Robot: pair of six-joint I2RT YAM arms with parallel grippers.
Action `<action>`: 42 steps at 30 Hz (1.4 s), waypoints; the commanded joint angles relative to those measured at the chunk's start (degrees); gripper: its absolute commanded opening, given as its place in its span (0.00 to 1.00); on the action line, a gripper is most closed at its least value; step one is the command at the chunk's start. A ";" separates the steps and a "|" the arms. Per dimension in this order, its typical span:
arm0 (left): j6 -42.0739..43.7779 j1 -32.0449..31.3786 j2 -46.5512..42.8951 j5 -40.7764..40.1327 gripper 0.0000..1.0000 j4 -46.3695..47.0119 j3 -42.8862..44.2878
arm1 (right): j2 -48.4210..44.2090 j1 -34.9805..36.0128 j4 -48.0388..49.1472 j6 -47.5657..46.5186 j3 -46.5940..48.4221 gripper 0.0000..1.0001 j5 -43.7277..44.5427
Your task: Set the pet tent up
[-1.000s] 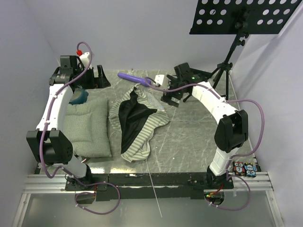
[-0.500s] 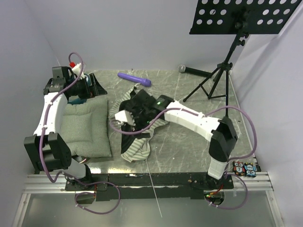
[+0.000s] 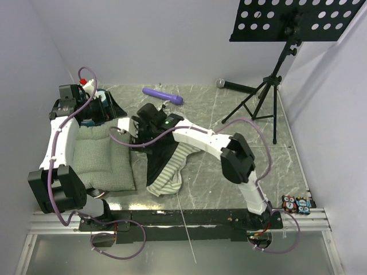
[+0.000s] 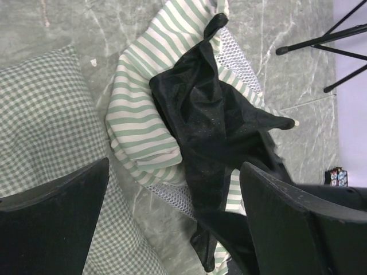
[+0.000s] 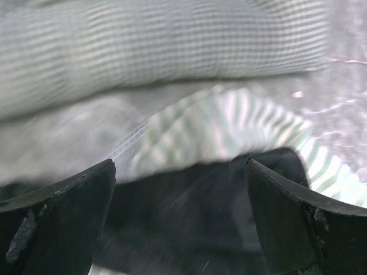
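Soft, even light fills the room, and only faint shadows lie beside the green-and-white striped fabric pet tent. The right wrist view of it is smeared with motion blur. The left wrist view is sharp.

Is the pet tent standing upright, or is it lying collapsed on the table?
Collapsed. The pet tent lies crumpled on the table, striped fabric and black lining in loose folds, with no raised shape.

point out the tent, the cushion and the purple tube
tent (image 3: 169, 182), top view, striped lower edge
cushion (image 3: 106, 157), top view, middle of its checked top
purple tube (image 3: 162, 95), top view, middle of its length
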 commanded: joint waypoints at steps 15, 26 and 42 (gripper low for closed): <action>7.35 1.56 3.74 -1.18 0.75 -2.89 -0.38 | -7.39 -10.58 3.34 0.55 -19.08 0.52 -3.93; 26.94 1.48 2.95 3.99 0.69 -2.45 -6.01 | -16.55 -19.82 2.63 0.80 -32.19 0.50 -9.02; 32.85 0.24 1.90 3.12 0.68 -1.48 -9.79 | -20.43 -14.29 14.94 5.39 -29.21 0.80 -19.22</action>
